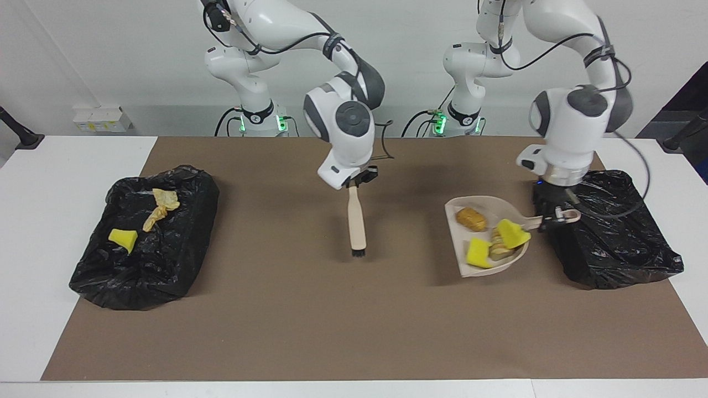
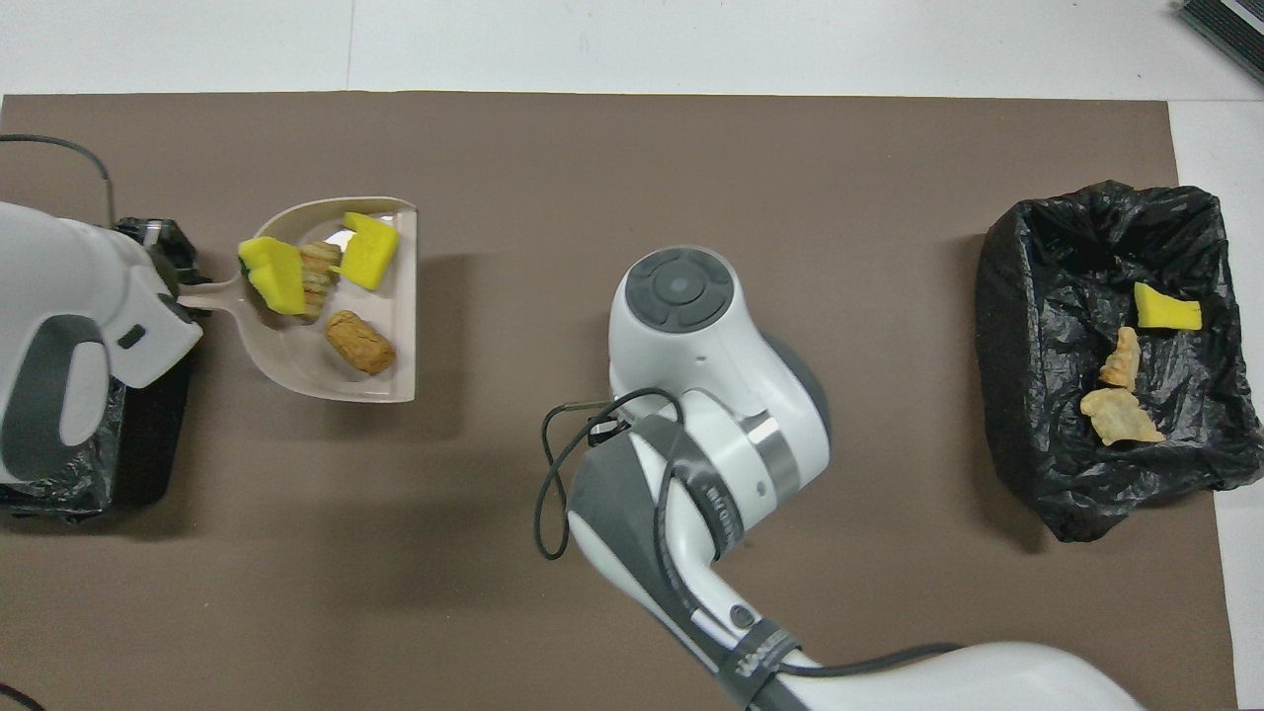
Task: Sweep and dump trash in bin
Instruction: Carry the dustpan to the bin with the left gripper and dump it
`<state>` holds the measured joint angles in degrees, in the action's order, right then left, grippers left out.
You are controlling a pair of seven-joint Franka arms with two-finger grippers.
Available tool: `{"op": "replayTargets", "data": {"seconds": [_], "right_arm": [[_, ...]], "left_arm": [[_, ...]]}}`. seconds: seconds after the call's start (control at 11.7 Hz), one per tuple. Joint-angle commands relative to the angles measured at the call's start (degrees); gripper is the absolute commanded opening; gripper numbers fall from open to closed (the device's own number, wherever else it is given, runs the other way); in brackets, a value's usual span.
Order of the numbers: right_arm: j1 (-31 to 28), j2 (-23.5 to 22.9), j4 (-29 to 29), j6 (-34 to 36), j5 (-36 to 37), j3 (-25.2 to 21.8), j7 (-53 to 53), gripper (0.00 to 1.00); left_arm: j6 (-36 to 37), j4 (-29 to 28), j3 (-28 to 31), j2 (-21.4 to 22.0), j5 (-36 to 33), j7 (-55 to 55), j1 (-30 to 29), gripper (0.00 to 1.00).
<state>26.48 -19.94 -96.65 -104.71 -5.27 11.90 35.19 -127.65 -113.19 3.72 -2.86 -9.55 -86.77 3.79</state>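
Now bright yellow and tan-orange trash (image 1: 489, 237) rides the beige dustpan (image 1: 462, 251), its handle clamped in the left pincer (image 1: 550, 215).

Two bins on the mat (image 1: 310, 309), one at each end of the table. Bin at the right arm's end (image 1: 145, 237) has three trash bits (image 1: 148, 218) in it. Dustpan (image 1: 463, 251) is up off the mat just beside the bin at the left arm's end (image 1: 608, 232), four trash pieces (image 1: 489, 240) in it. Brush (image 1: 357, 224) hangs over mid-mat, between the bins.
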Motion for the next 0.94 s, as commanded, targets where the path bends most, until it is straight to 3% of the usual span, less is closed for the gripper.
{"op": "replayTargets", "data": {"seconds": [0.0, 0.17, 0.34, 0.69, 0.86], "right_arm": [[4.1, 8.1, -14.1, -9.4, -0.5, 0.1, 4.1, 0.00], [7.7, 11.1, -19.3, -11.6, -1.1, 0.2, 8.6, 0.00], [9.9, 10.7, -20.7, -14.0, -1.5, 0.2, 10.2, 0.00], [10.9, 10.4, -22.1, -17.7, -4.5, 0.2, 10.9, 0.00], [11.0, 10.2, -23.0, -19.9, -4.7, 0.2, 10.7, 0.00]], "left_arm": [[2.4, -0.5, -0.7, 3.3, 1.4, -2.3, -9.3, 0.00], [2.5, 1.7, -0.4, 3.0, 3.0, -8.6, -16.2, 0.00], [1.6, 4.2, -0.2, 2.0, 2.2, -12.5, -21.6, 0.00], [-3.0, 4.9, 0.1, 1.4, -4.1, -13.2, -28.0, 0.00], [-5.7, 4.6, 0.2, 1.4, -12.5, -12.5, -28.3, 0.00]]}}
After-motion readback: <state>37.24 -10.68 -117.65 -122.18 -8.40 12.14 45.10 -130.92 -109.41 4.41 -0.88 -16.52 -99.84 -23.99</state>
